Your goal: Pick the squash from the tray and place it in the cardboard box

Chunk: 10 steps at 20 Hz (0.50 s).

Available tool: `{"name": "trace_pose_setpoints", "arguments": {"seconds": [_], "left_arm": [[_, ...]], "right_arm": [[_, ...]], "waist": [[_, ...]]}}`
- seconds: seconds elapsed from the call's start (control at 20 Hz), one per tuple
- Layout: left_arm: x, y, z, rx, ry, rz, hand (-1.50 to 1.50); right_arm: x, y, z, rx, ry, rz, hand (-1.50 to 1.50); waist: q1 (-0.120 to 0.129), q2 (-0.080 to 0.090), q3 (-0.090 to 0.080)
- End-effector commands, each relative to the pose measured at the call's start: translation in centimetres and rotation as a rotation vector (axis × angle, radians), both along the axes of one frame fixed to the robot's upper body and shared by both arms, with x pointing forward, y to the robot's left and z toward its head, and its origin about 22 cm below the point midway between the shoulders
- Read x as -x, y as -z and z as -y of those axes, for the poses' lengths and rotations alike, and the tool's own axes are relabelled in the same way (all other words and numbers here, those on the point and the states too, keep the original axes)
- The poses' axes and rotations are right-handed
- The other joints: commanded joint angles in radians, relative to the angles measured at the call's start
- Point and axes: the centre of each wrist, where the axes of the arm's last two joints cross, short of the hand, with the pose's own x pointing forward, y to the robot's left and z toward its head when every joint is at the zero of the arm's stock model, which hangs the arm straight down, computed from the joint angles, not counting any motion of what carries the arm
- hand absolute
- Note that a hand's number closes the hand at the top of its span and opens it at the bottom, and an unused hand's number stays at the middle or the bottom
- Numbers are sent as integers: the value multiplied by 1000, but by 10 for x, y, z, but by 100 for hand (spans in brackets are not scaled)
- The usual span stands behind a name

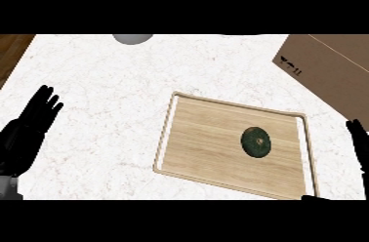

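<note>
Our left hand (32,126) is open at the left edge, fingers up, holding nothing. Same deal for our right hand (358,143) at the right edge. The squash (255,141) is dark green and round, lying right of centre on the wooden tray (198,138). The cardboard box (331,65) is apart at top right.

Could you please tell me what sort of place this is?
Likely a kitchen counter: a white marbled countertop, a wooden tray holding a dark green squash, and a cardboard box.
</note>
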Motion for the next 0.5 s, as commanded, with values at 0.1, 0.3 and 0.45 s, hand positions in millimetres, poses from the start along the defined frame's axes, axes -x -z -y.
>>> {"name": "trace_pose_setpoints", "arguments": {"seconds": [0.1,0.3,0.45], "left_arm": [[-7,-3,22,6,43,6,0],[-7,2,7,-9,31,-10,0],[-6,9,17,3,9,-4,0]], "right_arm": [[-6,-38,-34,98,92,-247,-150],[-20,-54,-70,46,113,-364,-150],[-33,-60,-86,18,114,-412,-150]], "waist": [[32,4,3],[40,4,6],[19,-1,9]]}}
